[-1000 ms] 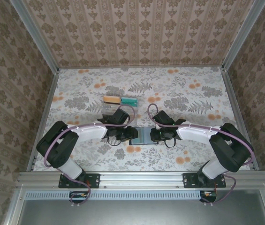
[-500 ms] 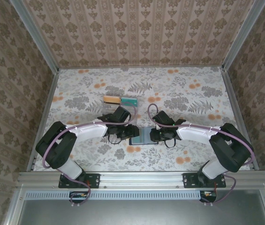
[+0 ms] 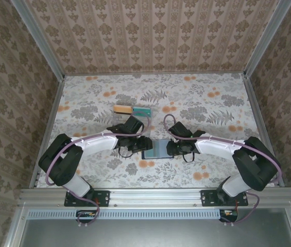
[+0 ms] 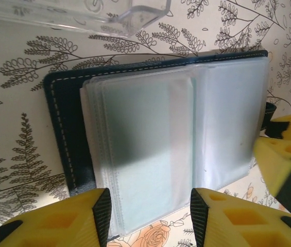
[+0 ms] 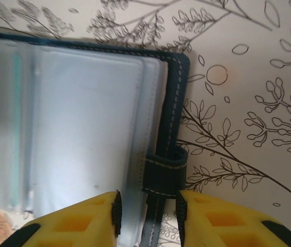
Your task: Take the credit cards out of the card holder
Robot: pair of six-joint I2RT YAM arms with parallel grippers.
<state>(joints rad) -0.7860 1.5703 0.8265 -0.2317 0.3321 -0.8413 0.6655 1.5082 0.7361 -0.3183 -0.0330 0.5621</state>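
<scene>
Two cards, one orange card (image 3: 122, 109) and one teal card (image 3: 142, 111), are laid side by side on the desk (image 3: 212, 103) beyond the left claw (image 3: 134, 146). One card holder (image 3: 158, 149) is spread open between the two claws. The left claw is held partly open over the clear sleeves (image 4: 150, 149), with nothing gripped. The right claw (image 3: 172, 148) is parted more narrowly above the strap edge (image 5: 165, 170), also with nothing gripped. Both arms are bent inward, with wrists kept low.
</scene>
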